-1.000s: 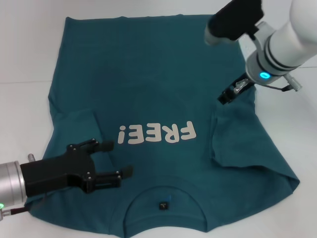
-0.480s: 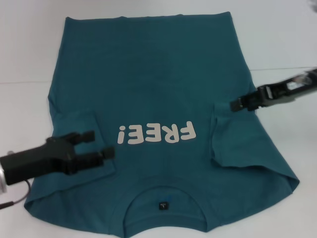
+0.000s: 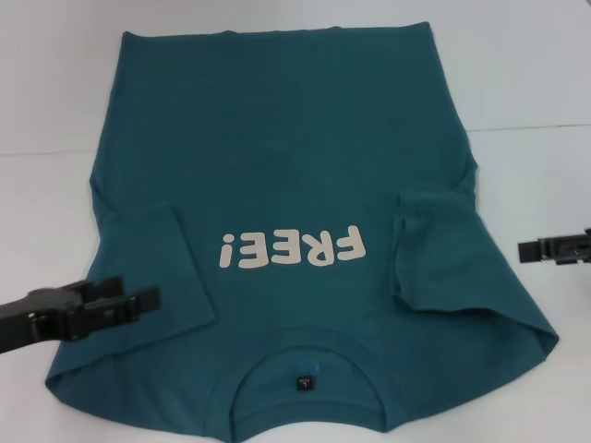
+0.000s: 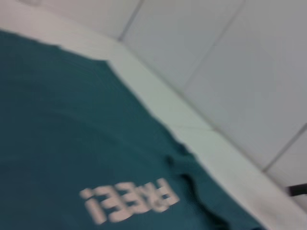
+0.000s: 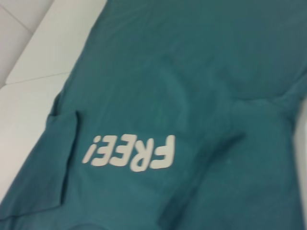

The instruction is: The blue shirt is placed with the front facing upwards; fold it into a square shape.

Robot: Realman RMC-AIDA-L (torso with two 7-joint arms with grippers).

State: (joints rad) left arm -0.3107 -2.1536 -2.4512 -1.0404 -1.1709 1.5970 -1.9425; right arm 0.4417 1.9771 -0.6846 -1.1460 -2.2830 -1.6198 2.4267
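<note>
The left gripper [image 3: 138, 301] hangs open over the folded-in sleeve of the blue shirt [image 3: 286, 166], holding nothing. The right gripper [image 3: 528, 249] sits off the shirt's opposite edge, its grip unclear. The shirt lies flat on the white table [image 3: 55, 83], lettering up.

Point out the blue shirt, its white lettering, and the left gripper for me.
blue shirt [image 3: 277, 138]: head view, plain fabric above the print.
white lettering [image 3: 292, 248]: head view, middle of the FREE! print.
left gripper [image 3: 138, 300]: head view, between its fingertips, over the shirt's folded sleeve.
</note>
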